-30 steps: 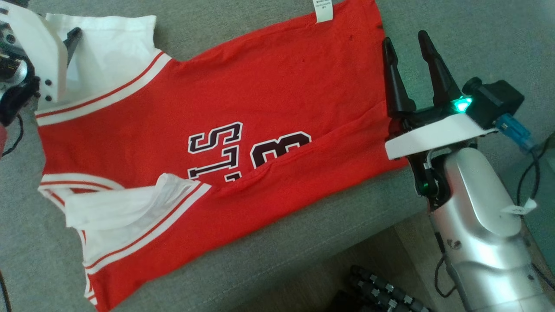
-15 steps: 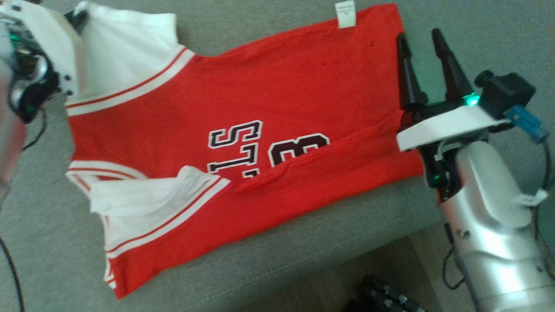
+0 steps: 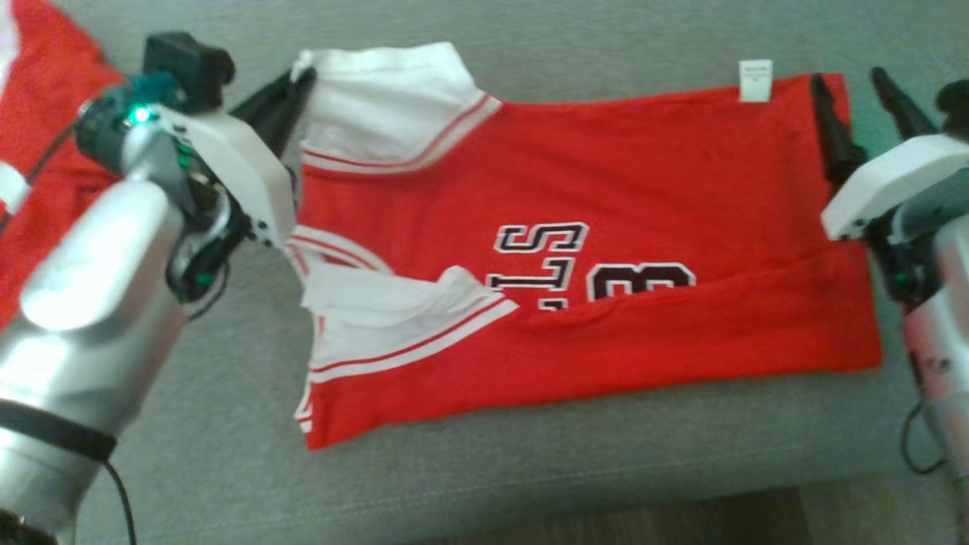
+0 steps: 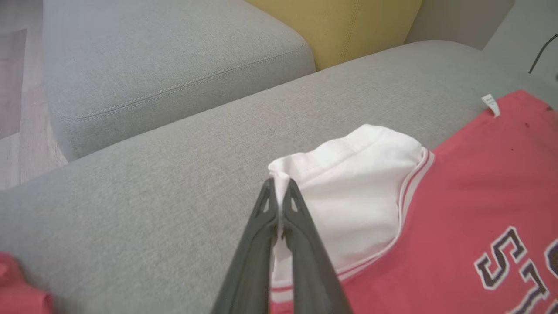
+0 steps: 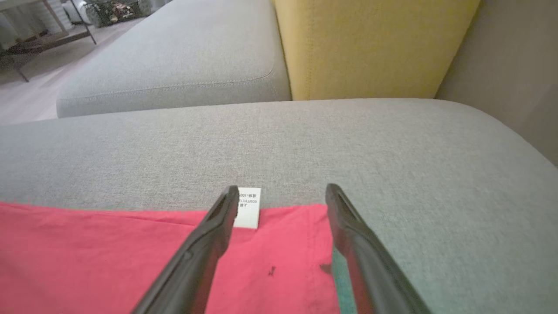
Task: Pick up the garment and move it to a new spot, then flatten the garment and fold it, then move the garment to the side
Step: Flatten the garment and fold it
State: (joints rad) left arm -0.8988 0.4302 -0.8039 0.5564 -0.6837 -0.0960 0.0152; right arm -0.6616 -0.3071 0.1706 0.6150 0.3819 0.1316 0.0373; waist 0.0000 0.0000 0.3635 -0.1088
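While the left end effector (image 4: 279,185) pinches the white sleeve (image 4: 357,196) of the garment (image 3: 606,166), the right end effector (image 5: 283,192) stands wide over its hem corner (image 5: 305,226).

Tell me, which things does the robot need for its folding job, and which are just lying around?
For the job: red jersey; its white sleeve; grey sofa seat it lies on.
Just lying about: other red cloth at the left; yellow cushion; second grey cushion behind.
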